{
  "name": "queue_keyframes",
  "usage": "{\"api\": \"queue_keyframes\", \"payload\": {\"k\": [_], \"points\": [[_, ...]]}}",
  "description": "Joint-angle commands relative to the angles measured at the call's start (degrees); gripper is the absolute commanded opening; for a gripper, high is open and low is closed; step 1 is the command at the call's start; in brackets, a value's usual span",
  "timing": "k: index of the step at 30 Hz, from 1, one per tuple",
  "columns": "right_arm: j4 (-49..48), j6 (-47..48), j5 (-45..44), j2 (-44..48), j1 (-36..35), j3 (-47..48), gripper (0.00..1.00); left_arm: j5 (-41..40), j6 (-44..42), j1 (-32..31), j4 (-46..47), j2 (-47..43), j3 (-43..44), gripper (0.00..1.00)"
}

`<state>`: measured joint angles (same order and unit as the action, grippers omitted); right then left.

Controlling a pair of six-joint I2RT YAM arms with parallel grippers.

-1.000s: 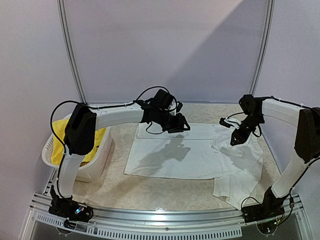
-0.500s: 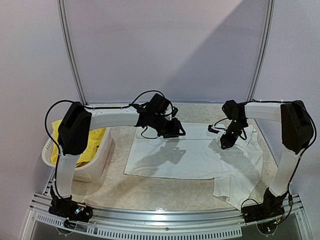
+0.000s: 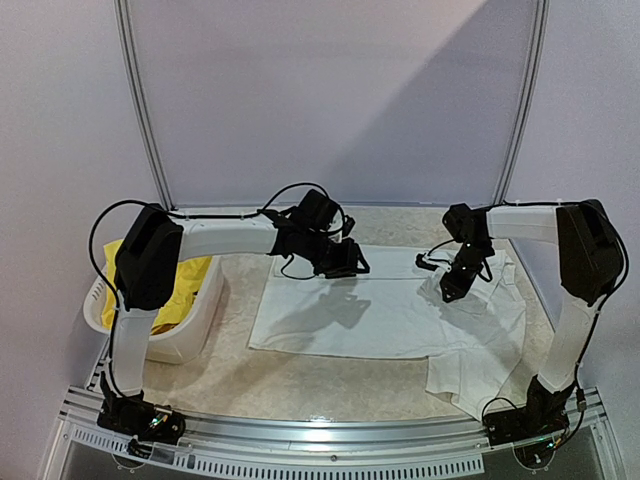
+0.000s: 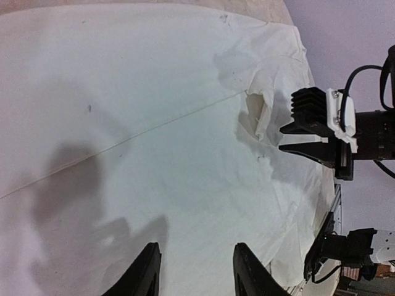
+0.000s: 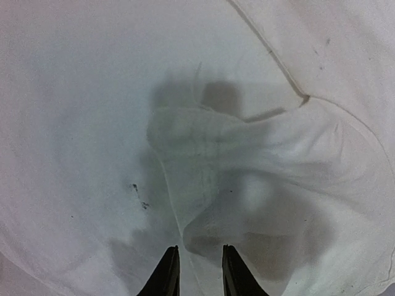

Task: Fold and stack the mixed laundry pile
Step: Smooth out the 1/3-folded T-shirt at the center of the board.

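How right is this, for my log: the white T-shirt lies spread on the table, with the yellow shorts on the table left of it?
One error: the yellow shorts sit in the white basket, not on the table, as the top external view shows. The white T-shirt is spread there.

The right gripper has its two dark fingertips slightly apart, gripping nothing, above a bunched-up patch of the white T-shirt.
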<state>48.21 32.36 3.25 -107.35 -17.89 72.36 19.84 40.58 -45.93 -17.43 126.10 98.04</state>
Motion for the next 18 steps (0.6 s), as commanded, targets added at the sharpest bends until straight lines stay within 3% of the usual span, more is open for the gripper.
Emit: {"api": "queue_keyframes", "payload": {"k": [1,9,18], "points": [[0.49,0.19,0.12,-2.43,0.05,-0.55,0.24,-0.28,-0.08,0.71,1.05,-1.6,-1.3,0.41],[-0.18,-0.27,-1.45,-3.52,0.08,-0.81,0.22,0.03,0.2,0.87,1.29,-1.82,-2.09,0.41],[-1.32,-1.57,-5.78,-2.33,0.05,-0.84,0.02,0.54,0.91,0.97,2.57,-1.96,-3.0,0.41]]}}
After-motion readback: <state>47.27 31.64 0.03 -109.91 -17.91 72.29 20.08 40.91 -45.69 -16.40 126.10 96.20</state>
